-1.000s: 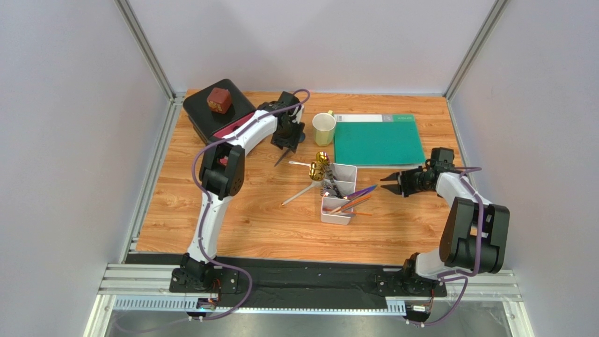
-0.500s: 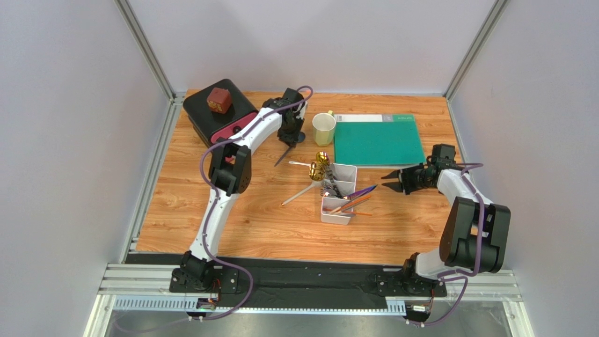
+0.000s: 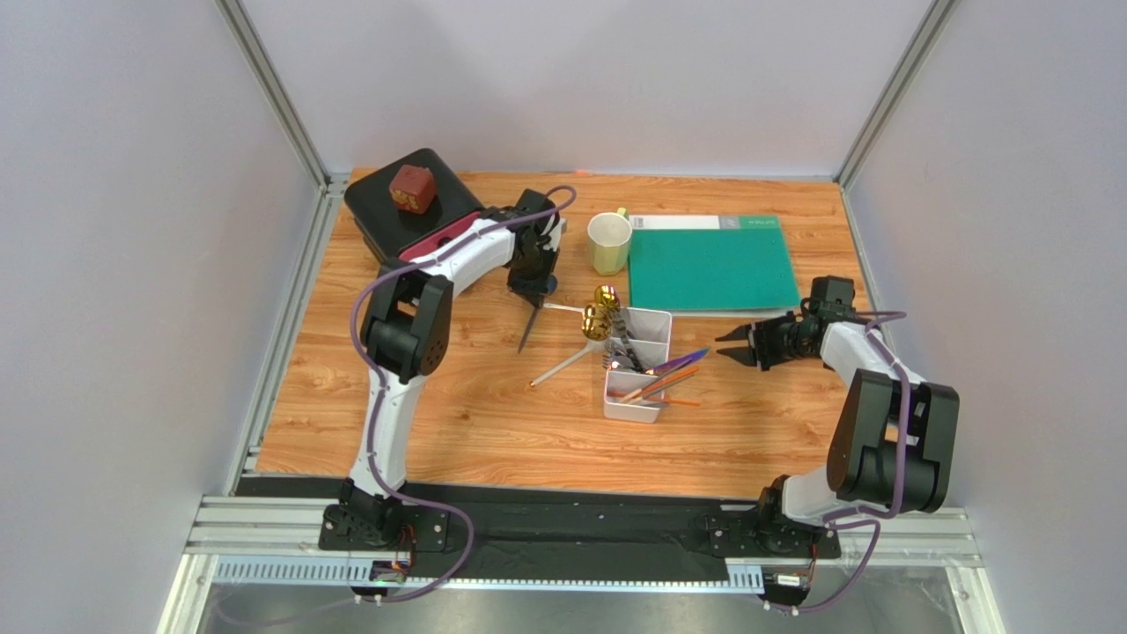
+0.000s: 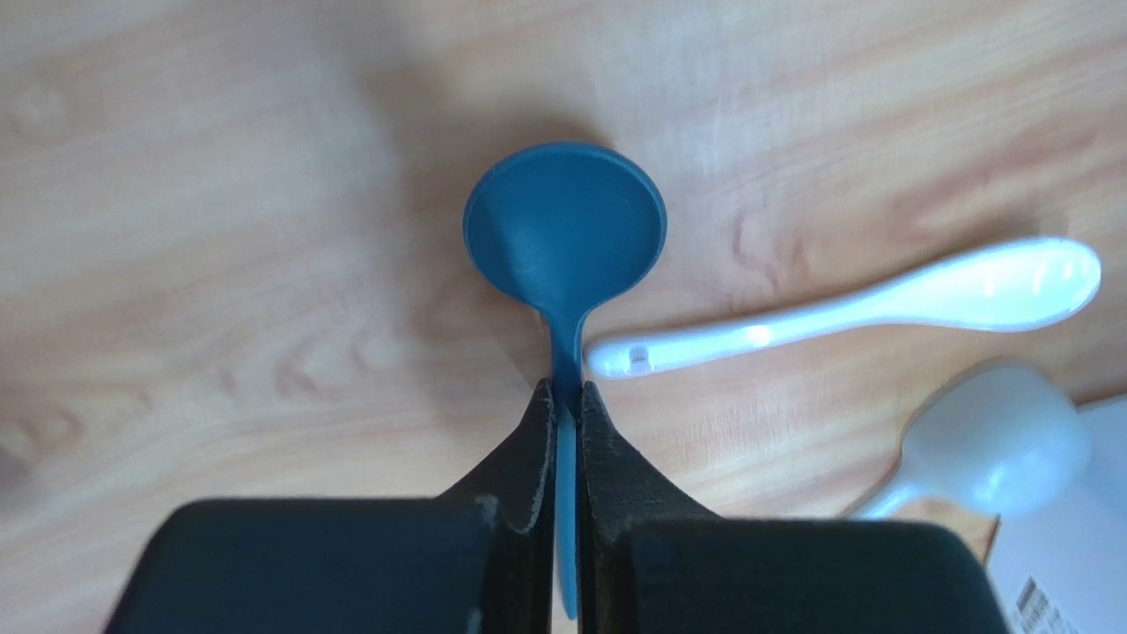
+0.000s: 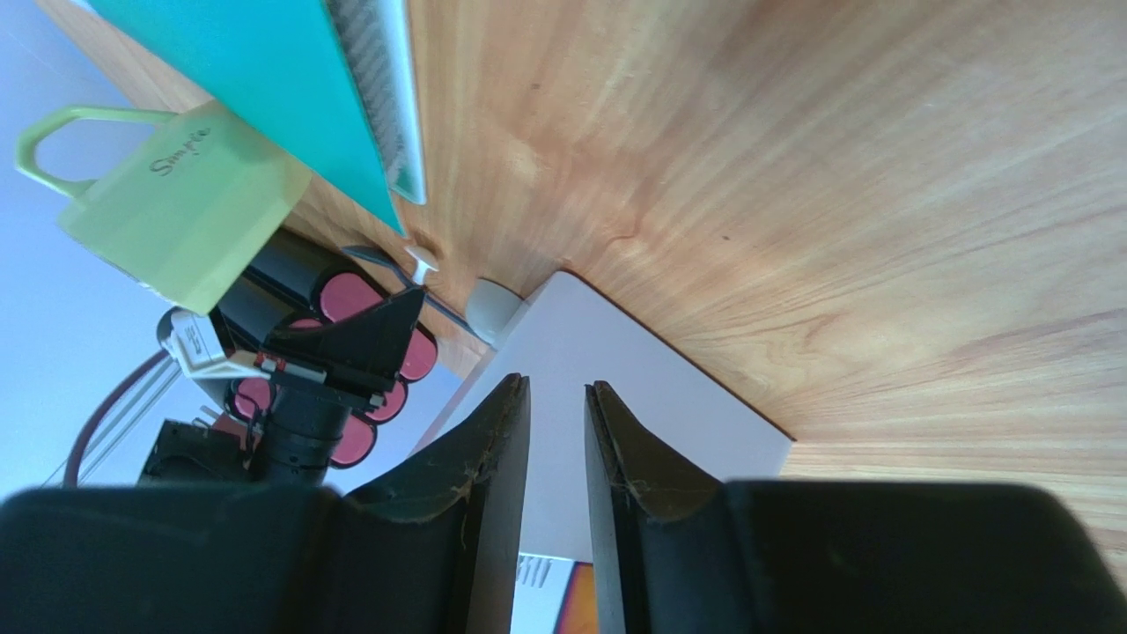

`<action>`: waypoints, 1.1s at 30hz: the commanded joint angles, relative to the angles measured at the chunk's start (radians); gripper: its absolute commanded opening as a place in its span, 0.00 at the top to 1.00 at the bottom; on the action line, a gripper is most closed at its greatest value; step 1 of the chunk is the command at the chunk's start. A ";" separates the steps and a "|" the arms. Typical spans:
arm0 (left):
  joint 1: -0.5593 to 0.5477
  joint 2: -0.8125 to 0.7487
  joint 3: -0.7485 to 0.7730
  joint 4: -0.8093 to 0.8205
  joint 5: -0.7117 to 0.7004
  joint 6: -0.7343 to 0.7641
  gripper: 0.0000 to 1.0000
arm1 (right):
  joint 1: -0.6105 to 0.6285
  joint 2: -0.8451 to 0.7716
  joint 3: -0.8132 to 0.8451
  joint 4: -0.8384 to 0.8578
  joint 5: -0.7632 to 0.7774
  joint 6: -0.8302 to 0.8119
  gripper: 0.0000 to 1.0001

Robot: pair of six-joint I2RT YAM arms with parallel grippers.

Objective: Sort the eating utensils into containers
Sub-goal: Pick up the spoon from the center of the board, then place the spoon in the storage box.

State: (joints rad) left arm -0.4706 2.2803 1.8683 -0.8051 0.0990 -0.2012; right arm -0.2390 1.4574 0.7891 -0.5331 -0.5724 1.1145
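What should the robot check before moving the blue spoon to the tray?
1. Is the left gripper shut on the blue spoon? ok.
2. Is it clear of the table? cannot tell.
3. Is the white spoon apart from it? cannot tell.
4. Is the right gripper empty and beside the tray, not over it? ok.
5. Is a compartment free? cannot tell.

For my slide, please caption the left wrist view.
Left gripper pinching the blue spoon by its handle, white spoon nearby.
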 commanded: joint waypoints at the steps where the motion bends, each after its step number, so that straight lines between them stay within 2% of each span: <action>1: -0.003 -0.179 -0.130 0.142 0.051 -0.072 1.00 | 0.000 -0.003 -0.057 0.045 -0.044 0.013 0.73; 7: 0.000 -0.341 -0.158 0.158 -0.002 -0.096 1.00 | 0.000 -0.038 -0.079 0.053 -0.044 0.022 0.73; 9: 0.004 -0.442 -0.228 0.219 0.004 -0.139 1.00 | 0.001 -0.045 -0.077 0.048 -0.052 0.027 0.73; 17: 0.006 -0.720 -0.426 0.431 0.148 -0.395 1.00 | 0.003 -0.080 -0.094 0.008 -0.034 0.010 0.74; 20: 0.004 -0.847 -0.504 0.526 0.163 -0.493 1.00 | 0.003 -0.092 -0.114 0.024 -0.023 0.008 0.74; 22: -0.003 -0.898 -0.610 0.683 0.157 -0.591 1.00 | 0.001 -0.098 -0.125 0.028 -0.023 0.005 0.74; 24: -0.029 -0.939 -0.684 0.847 0.121 -0.619 1.00 | 0.003 -0.103 -0.134 0.039 -0.024 0.004 0.74; 27: -0.097 -0.912 -0.677 0.953 0.036 -0.613 1.00 | 0.003 -0.109 -0.134 0.042 -0.030 -0.005 0.74; 33: -0.259 -0.774 -0.517 0.942 -0.096 -0.505 1.00 | 0.006 -0.126 -0.117 0.054 -0.024 -0.056 0.73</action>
State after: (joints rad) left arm -0.6449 1.4498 1.2518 0.0280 0.1009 -0.7631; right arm -0.2375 1.3743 0.6540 -0.5072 -0.5949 1.0985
